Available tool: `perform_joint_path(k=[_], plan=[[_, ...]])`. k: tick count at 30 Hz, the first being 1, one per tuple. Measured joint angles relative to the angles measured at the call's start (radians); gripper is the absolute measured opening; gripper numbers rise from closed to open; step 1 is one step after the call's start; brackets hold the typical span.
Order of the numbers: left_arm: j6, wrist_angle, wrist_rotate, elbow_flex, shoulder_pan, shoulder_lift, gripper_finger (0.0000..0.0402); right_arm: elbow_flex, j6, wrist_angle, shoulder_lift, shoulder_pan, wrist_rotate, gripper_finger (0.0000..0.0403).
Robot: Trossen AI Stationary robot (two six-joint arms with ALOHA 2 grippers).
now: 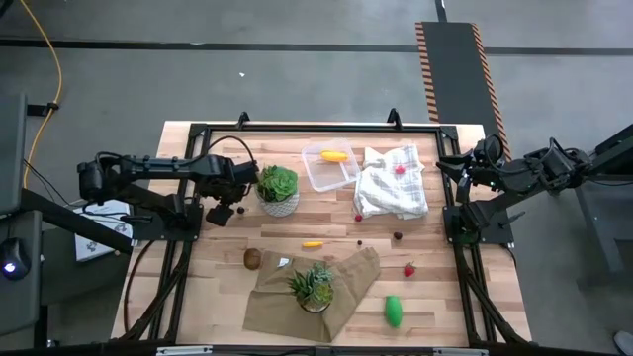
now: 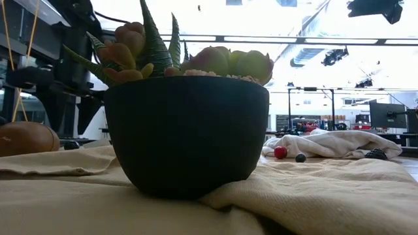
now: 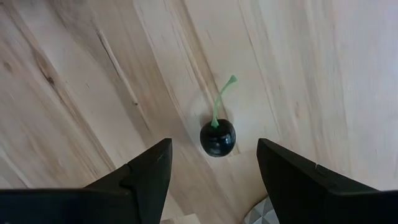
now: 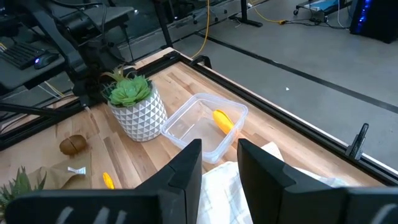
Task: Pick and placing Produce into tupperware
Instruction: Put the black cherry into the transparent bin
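Cherry, dark and glossy with a green stem, sits on the bare wood of the counter near its left edge, right under the left end effector. Its fingers stand apart, released, with the cherry centred in the gap and nothing gripped yet; the stem runs away from the wrist, so closing across the round body looks like the sensible move. A white patterned succulent pot stands just beside that spot.

The tupperware lies toward the far edge, right of the pot, with a yellow oblong piece already inside. The left arm is plainly the nearer one. The right end effector hangs by the right edge, part-open and holding nothing, to the right of the white cloth.
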Motion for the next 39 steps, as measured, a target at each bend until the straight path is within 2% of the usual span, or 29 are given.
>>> perform_joint_path(k=[19, 27, 39], plan=[[0.002, 0.002, 0.009, 0.0, -0.007, 0.033, 0.0223, 0.0, 0.0, -0.003, 0.0, 0.0, 0.0, 0.0094], [-0.017, 0.125, 0.032, -0.065, -0.032, 0.033, 0.0223, 0.0, 0.0, -0.003, 0.0, 0.0, 0.007, 0.0094], [-0.017, 0.096, 0.024, -0.066, -0.031, 0.033, 0.0223, 0.0, 0.001, -0.003, 0.0, 0.0, 0.014, 0.0094]])
